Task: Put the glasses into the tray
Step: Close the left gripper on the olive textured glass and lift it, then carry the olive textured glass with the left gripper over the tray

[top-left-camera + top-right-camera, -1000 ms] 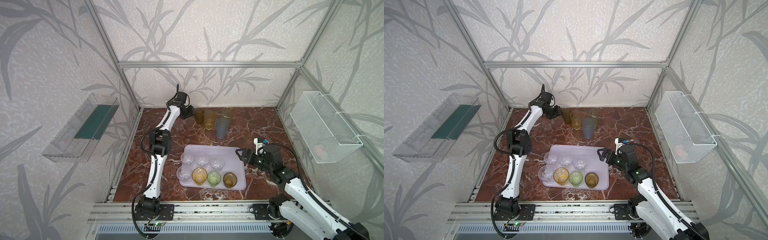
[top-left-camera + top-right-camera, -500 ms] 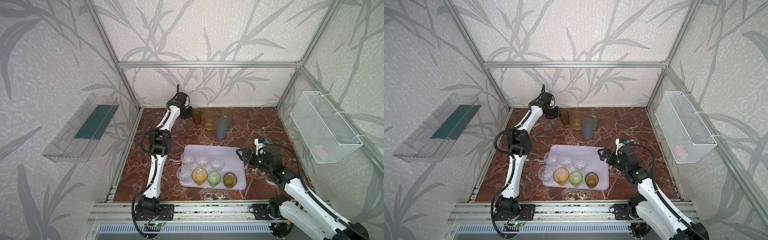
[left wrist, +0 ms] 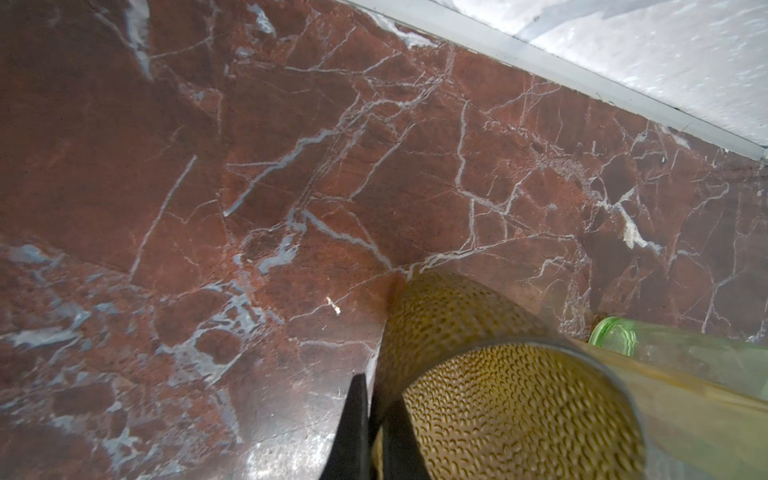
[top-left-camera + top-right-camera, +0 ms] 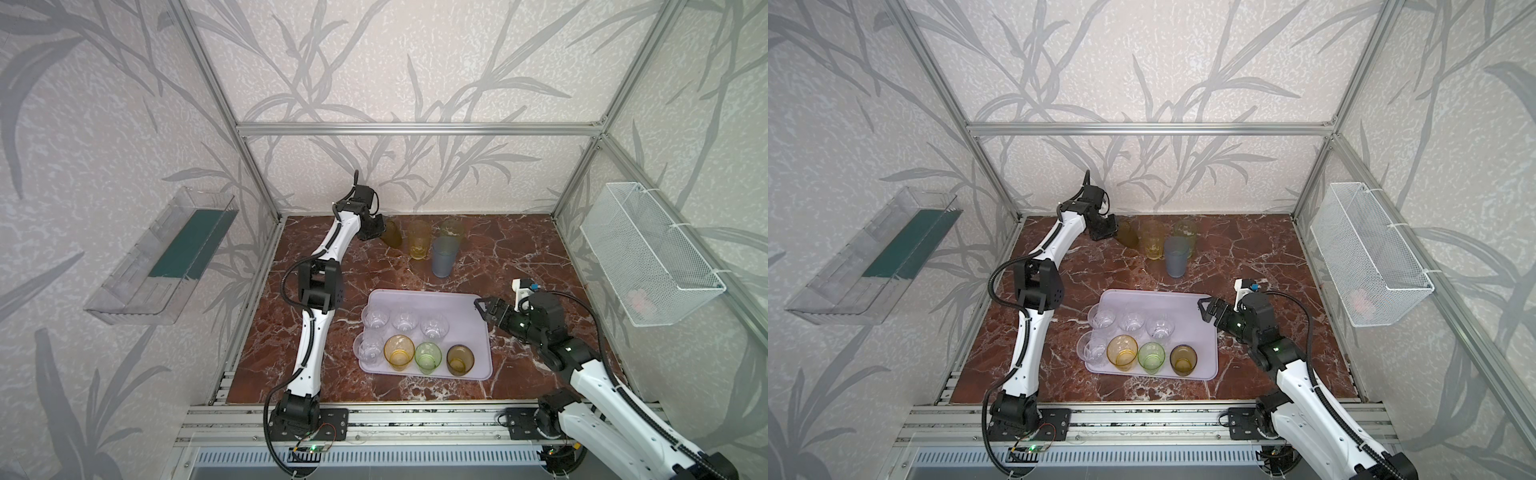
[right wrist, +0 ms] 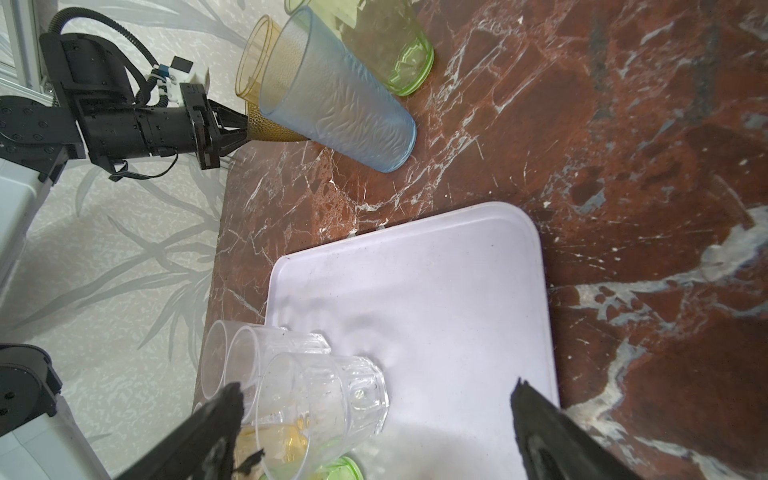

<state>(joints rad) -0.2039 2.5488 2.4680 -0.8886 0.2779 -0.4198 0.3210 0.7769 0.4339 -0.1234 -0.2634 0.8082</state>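
An olive-brown dimpled tumbler [image 4: 390, 233] sits tilted, its wall pinched at the rim by the left claw [image 4: 376, 229]. Just past it from that claw, a tall amber glass [image 4: 417, 245], a tall green glass [image 4: 451, 227] and a blue-grey glass [image 4: 445, 257] stand upright on the bench [image 4: 519, 249]. The lavender tray [image 4: 465, 307] lies flat under the spread right claw [image 4: 483, 306]. It holds four clear faceted glasses [image 4: 405, 321], a short amber glass [image 4: 399, 352], a short green glass [image 4: 428, 357] and a short olive-brown glass [image 4: 460, 360], all upright on the side away from that claw.
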